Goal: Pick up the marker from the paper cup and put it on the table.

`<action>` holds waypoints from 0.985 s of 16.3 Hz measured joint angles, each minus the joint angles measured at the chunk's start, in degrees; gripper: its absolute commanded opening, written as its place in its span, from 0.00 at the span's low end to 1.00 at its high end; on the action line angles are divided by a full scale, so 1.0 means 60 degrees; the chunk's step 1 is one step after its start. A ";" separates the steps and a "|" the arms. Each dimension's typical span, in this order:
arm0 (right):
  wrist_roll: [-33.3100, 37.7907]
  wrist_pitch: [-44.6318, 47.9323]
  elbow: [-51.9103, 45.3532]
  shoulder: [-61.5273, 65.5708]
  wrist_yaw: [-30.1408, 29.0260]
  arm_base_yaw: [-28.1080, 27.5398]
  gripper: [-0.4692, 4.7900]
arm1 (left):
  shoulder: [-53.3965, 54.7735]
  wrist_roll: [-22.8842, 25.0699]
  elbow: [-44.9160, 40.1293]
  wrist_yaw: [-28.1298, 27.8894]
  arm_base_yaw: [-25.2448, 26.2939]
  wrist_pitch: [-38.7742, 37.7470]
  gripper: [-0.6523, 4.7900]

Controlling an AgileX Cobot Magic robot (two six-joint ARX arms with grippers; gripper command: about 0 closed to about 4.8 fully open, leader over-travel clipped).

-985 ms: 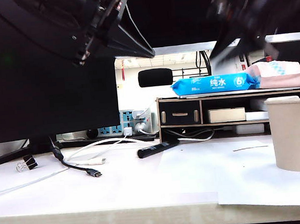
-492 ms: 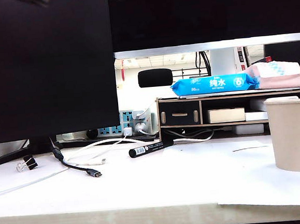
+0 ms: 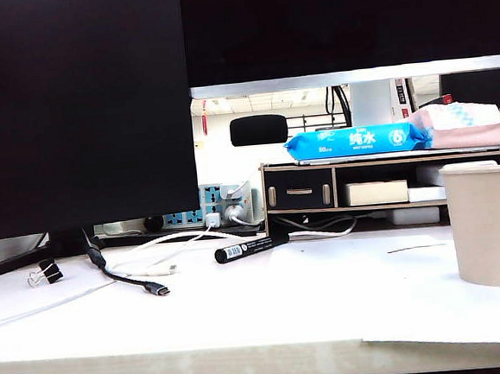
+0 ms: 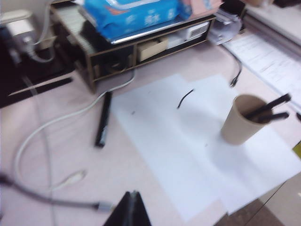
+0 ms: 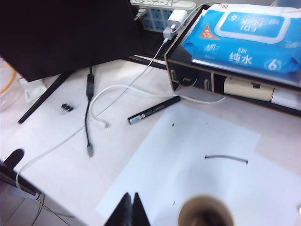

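The marker [image 3: 251, 247] is seen lying flat on the table [image 3: 244, 326], well apart from the paper cup [image 3: 492, 222], so the task is judged done. The left gripper [image 4: 132, 198] and right gripper [image 5: 131, 200], both raised above the table, are pinched together and empty

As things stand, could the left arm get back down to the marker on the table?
Probably yes. The marker lies flat on the table beside the white cable, nothing over it. The left gripper, shut, hangs above with open space between; the paper cup stands well aside.

Blue wipes pack [image 3: 355, 140] atop wooden shelf riser [image 3: 354, 193]; black cable [image 3: 123, 275] nearby.
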 measured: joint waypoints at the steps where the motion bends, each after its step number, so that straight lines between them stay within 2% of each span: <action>1: 0.0000 -0.0051 -0.0291 -0.0393 0.0000 0.0000 0.07 | -0.0222 0.0000 0.0000 -0.0149 0.0000 -0.0332 0.11; 4: 0.0004 -0.0080 -0.1453 -0.1741 0.0481 0.0007 0.07 | -0.1060 0.0000 -0.0084 -0.0339 -0.0004 -0.1264 0.11; 6: 0.0015 0.0244 -0.2160 -0.2943 0.1035 0.0007 0.07 | -0.2069 -0.0004 -0.0441 -0.0514 -0.0004 -0.1421 0.11; 10: 0.0393 0.1439 -0.2550 -0.4484 0.1177 0.0004 0.07 | -0.3912 -0.0182 -0.1013 -0.1202 -0.0004 -0.1370 0.11; 16: 0.0488 0.1752 -0.2816 -0.5482 0.1144 0.0004 0.07 | -0.6324 -0.0750 -0.2794 -0.1304 -0.0007 -0.0528 0.11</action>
